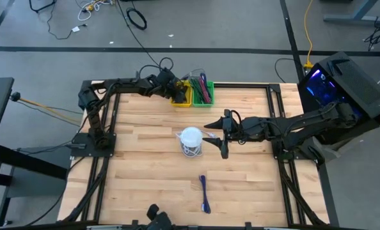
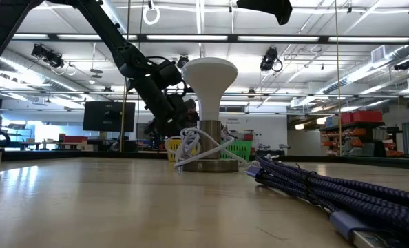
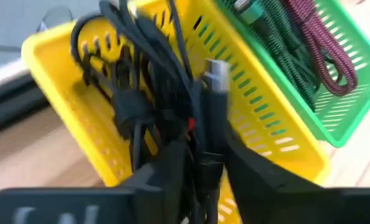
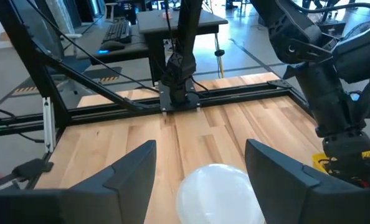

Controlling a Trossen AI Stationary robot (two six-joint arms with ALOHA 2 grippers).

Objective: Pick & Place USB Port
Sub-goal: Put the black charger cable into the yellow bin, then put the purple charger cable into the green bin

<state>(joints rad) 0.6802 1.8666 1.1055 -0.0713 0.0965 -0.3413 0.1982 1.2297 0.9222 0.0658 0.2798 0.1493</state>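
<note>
Step in hand: judged as the place. The left gripper is at the yellow basket on the far edge of the table, fingers opening to let go of a black USB cable.

Task item location: the cable's silver plug stands just above the fingertips, over the basket; the rest of the black bundle lies tangled inside it.

Left gripper state: part open and opening, letting go of the cable just below the plug.

Right gripper: hovers just beside the white hub at table centre, fingers spread wide, holding nothing. In its wrist view the hub's dome sits between the fingers.

Next move, judgement: leave the cable in the yellow basket, then draw the left gripper back. Snagging on neighbouring loops is the chief risk.

Materials and shapes:
- Yellow basket: rigid plastic, slotted walls, rectangular.
- Green basket: same build, holding a maroon braided cord and a green one.
- Hub: smooth white dome on a metal stem and round base, white cord looped around it.
- Blue braided cable: woven sheath, lying loose on the near side of the table.
- Table: pale wood planks, black frame.
</note>
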